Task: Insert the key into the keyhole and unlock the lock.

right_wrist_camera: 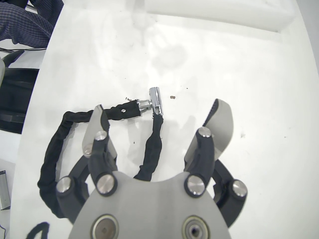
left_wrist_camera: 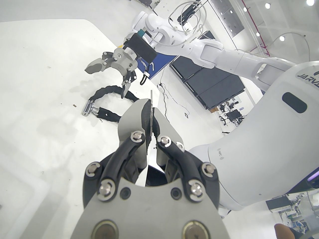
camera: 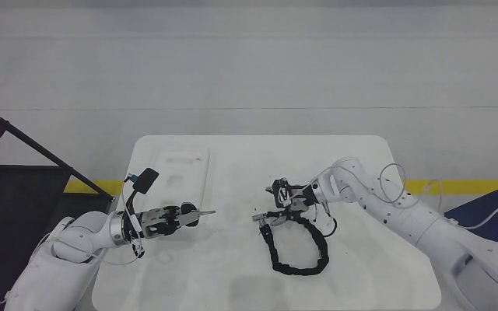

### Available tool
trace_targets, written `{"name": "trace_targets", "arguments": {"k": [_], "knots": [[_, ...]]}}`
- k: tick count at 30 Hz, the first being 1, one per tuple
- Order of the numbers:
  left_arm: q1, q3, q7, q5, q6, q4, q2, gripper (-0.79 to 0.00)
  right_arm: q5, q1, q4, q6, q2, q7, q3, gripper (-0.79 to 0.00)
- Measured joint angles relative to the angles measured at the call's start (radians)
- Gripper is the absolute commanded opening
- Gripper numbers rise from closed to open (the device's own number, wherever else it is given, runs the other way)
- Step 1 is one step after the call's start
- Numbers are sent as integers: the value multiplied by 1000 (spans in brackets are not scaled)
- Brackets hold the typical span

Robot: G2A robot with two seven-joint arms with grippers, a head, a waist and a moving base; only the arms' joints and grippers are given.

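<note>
One key (left_wrist_camera: 151,98) in left gripper (left_wrist_camera: 149,110) | lock (right_wrist_camera: 155,99) near right gripper (right_wrist_camera: 159,105) — seemingly untouched

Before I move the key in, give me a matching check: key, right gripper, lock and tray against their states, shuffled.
1 key
2 right gripper
3 lock
4 tray

A open, above the chain
B white foam, on the table's far side
C chrome, lying on the table
D clamped in the left gripper

Pairs: 1-D, 2-A, 3-C, 4-B.
</note>
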State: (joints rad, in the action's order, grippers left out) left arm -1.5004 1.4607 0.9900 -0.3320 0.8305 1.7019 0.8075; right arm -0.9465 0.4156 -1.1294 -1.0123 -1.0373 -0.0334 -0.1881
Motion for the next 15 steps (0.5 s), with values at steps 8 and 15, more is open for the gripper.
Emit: {"name": "trace_targets", "arguments": {"k": [8,15], "knots": [[0,0,0,0,0,0,0,-785,-6,17,-3,29,-20,-94,-13,-514],[0,0,0,0,0,0,0,-785,-74,40,12,55,-39,-100,-30,-449]]}}
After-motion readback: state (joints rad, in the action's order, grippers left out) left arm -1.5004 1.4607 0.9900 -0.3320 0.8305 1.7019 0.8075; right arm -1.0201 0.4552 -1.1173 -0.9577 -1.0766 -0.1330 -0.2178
